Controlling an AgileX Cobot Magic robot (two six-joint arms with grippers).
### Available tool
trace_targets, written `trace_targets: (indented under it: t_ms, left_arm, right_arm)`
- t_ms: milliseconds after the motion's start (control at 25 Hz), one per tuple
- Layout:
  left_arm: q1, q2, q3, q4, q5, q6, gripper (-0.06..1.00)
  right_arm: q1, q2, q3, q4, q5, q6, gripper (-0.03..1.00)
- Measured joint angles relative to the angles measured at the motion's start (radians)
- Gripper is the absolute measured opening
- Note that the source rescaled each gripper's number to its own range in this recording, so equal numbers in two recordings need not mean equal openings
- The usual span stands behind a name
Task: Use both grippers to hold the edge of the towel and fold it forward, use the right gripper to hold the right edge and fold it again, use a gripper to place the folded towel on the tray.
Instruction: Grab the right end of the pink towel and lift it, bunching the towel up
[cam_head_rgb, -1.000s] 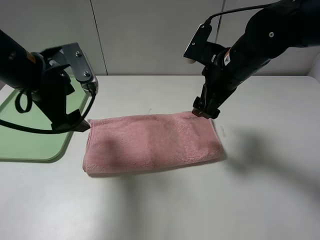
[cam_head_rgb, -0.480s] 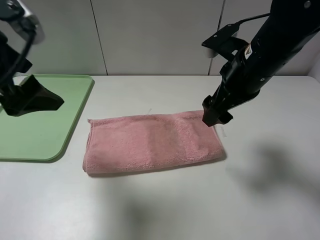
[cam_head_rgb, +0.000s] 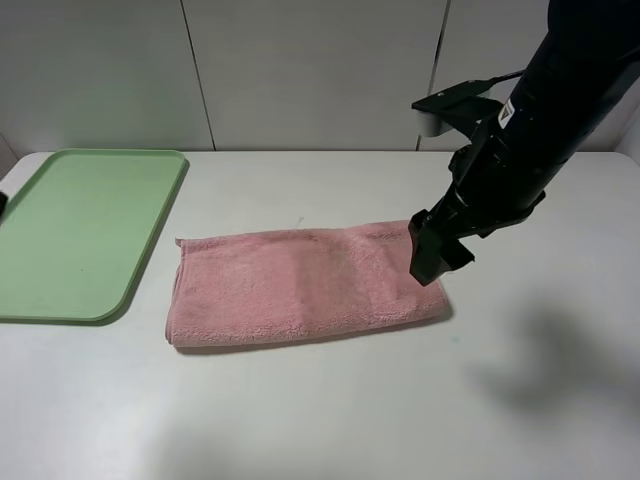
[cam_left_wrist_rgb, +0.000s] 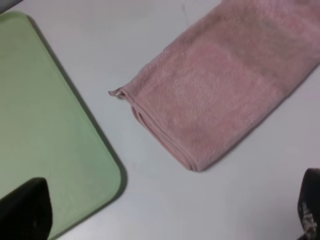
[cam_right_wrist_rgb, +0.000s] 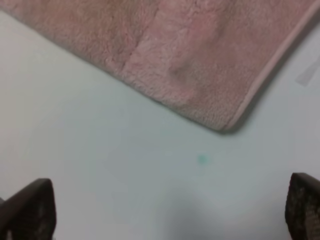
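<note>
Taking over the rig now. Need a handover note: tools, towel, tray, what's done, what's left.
Left tool: open, empty, above the tray's corner.
Right tool: open, empty, at the towel's right end.
Towel: long strip on the table, beside the tray.
Done: first fold forward.
Left: grip the right edge, fold again, place on tray.

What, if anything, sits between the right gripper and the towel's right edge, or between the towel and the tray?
Nothing visible. The right gripper, jaws open, hangs by the right edge of the towel, with only bare table around. Only a bare strip of table separates the towel from the tray.
</note>
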Motion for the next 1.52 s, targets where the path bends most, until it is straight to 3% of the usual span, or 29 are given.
trace_targets:
  t_ms: [240,720,1520]
  left_arm:
    - [0.0,-0.227,0.116,0.0,0.088,-0.08,0.98]
    - [0.0,-0.671,0.332,0.001,0.094,-0.138,0.98]
    - [0.026,-0.688,0.366,0.008,0.101,-0.138,0.98]
  right_arm:
    - [0.0,0.0,0.0,0.006,0.014,0.009,1.0]
    - [0.0,0.0,0.0,0.008,0.025,0.028,1.0]
    - [0.0,0.0,0.0,0.045,0.038,0.065,1.0]
